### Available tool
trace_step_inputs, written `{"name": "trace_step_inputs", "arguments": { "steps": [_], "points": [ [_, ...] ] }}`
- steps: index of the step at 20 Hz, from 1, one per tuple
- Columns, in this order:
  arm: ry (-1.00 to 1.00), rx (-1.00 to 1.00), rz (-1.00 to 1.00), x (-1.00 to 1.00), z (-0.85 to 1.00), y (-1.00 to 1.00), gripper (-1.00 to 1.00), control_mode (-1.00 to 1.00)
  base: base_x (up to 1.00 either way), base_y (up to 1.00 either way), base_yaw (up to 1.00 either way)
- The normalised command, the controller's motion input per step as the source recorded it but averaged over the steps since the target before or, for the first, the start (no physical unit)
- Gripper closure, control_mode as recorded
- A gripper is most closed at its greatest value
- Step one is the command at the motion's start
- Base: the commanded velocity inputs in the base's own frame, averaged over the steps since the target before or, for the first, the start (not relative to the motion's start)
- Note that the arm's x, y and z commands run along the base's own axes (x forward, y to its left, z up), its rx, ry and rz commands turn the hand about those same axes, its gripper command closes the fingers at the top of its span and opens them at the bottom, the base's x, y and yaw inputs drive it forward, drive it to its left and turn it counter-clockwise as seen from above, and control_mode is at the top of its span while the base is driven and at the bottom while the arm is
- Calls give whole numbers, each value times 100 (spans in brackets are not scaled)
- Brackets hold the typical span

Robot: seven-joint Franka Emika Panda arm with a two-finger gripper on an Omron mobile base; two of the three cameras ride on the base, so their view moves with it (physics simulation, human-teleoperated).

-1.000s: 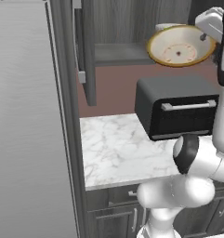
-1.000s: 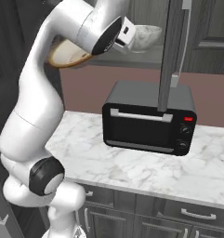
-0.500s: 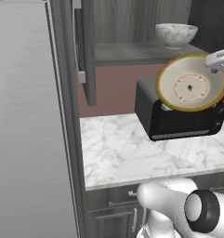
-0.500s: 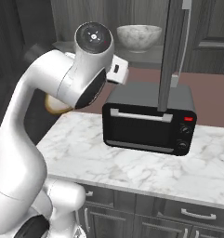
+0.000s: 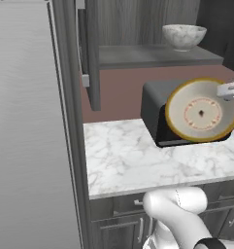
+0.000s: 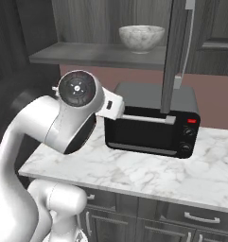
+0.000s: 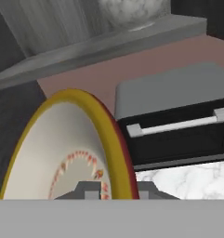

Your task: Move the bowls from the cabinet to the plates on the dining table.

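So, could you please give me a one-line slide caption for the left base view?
Cream bowl carried tilted in front of the toaster oven; marbled bowl waits on the cabinet shelf.

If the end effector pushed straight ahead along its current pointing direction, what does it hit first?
Probably the toaster oven: past the cream bowl it holds on edge, the hand view looks at the oven's top and door. Depth is unclear, and the cabinet shelf lies higher in view.

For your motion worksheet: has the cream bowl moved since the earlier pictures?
Yes. The cream bowl has come down from shelf height to in front of the toaster oven, now tipped on edge.
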Motion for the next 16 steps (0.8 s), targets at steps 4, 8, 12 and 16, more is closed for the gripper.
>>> {"name": "trace_step_inputs", "arguments": {
  "steps": [4,8,12,16],
  "points": [
    [1,13,-30,-32,-15,0,100,-100,0,0,0],
    [4,22,-39,-27,-7,-3,100,-100,0,0,0],
    [7,32,-36,-28,0,-18,100,-100,0,0,0],
    [8,31,-30,-28,0,-28,100,-100,0,0,0]
  ]
}}
